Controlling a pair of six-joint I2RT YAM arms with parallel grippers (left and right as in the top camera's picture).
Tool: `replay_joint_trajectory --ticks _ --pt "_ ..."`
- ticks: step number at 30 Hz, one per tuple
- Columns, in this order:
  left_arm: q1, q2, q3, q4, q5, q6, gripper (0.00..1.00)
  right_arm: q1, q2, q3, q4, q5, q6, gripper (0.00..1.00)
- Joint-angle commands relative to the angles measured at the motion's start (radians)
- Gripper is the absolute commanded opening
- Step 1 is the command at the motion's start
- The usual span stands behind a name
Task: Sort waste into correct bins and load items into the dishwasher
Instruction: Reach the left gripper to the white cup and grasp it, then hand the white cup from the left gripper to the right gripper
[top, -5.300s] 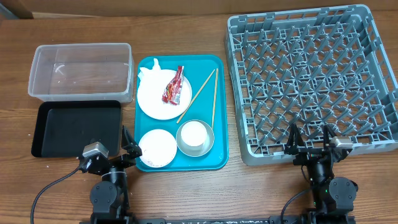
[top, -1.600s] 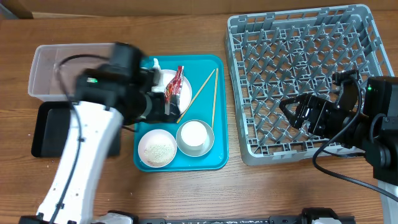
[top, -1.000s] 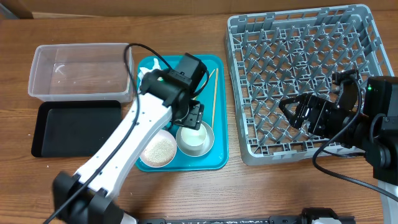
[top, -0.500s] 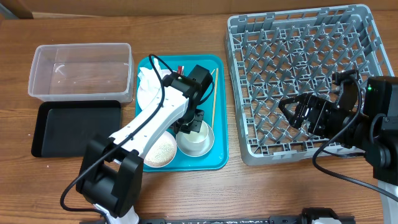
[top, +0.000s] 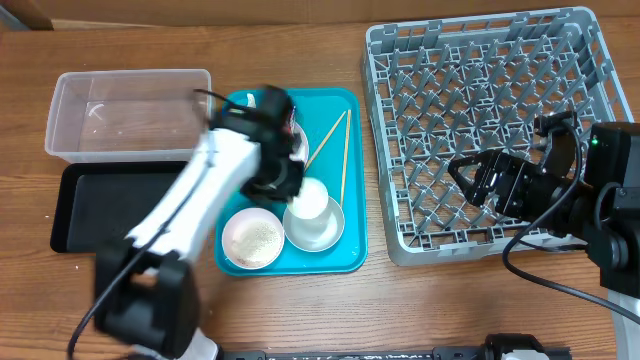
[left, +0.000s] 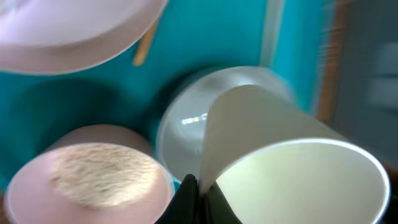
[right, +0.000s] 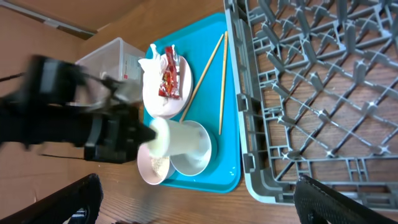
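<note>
Small white cup (top: 312, 198): a second ago it stood upright in the pale grey bowl (top: 336, 232) with the left fingers (left: 185, 202) parted beside it. They have since pinched shut on its wall, and it now tilts over the bowl's rim, so the carry to the grey dish rack (top: 480, 24) appears begun. The right fingers (right: 74, 198) stand wide apart, empty, above the rack, which holds nothing. The small pinkish plate (top: 250, 240) on the teal tray (top: 352, 255) carries rice grains. The clear tub (top: 130, 75) and black tray (top: 110, 210) are empty.

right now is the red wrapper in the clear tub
No, the red wrapper lies on the large white plate on the teal tray.
</note>
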Motion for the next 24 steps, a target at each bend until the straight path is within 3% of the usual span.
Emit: replay_joint_trajectory --ticks 1,2,4,7,11,18,24 --pt "0.161 -0.115 0.044 -0.001 0.588 0.222 0.04 -0.002 -0.006 0.010 0.042 -0.082 -0.003 0.99" --pt "0.211 -0.127 0.044 -0.015 0.725 0.269 0.04 0.010 -0.004 0.005 0.076 -0.153 -0.010 0.99" --pt "0.275 -0.135 0.044 -0.058 0.863 0.317 0.04 0.044 0.000 -0.005 0.138 -0.254 -0.039 0.97" --pt "0.326 -0.135 0.043 -0.161 0.936 0.350 0.04 0.141 0.020 -0.025 0.236 -0.301 -0.061 0.97" --pt "0.330 -0.136 0.043 -0.323 1.041 0.530 0.04 0.281 0.074 -0.064 0.375 -0.301 -0.060 0.94" --pt "0.330 -0.136 0.043 -0.457 1.068 0.639 0.04 0.451 0.207 -0.068 0.539 -0.413 -0.122 0.91" --pt "0.330 -0.136 0.043 -0.491 1.079 0.675 0.04 0.478 0.280 -0.068 0.668 -0.611 -0.172 0.91"
